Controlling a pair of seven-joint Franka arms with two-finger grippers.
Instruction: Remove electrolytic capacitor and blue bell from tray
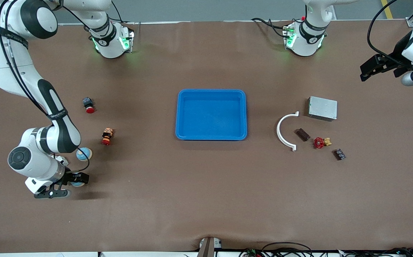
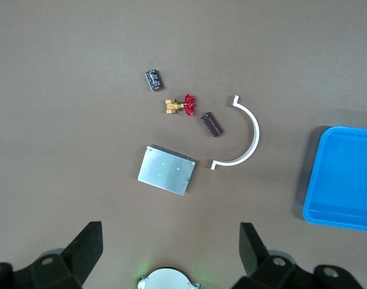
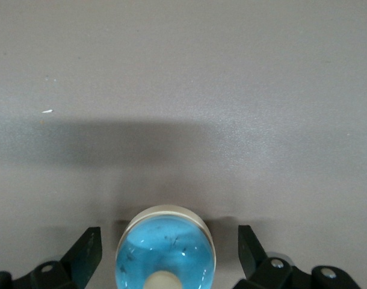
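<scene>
The right gripper (image 3: 165, 256), low at the right arm's end of the table, stands wide open around the bell (image 3: 164, 250), gripping nothing. Lift straight up, touching nothing. Mid-table, the tray (image 1: 210, 135) is bare. The left gripper (image 2: 168, 241) waits open above.

Both robot arms are white with black bands at the joints. Black cables run along the right arm (image 1: 31, 89). Each round base glows green. The left gripper (image 1: 374, 69) and the right gripper (image 1: 71, 179) are black, with small screws showing near the jaws.
</scene>
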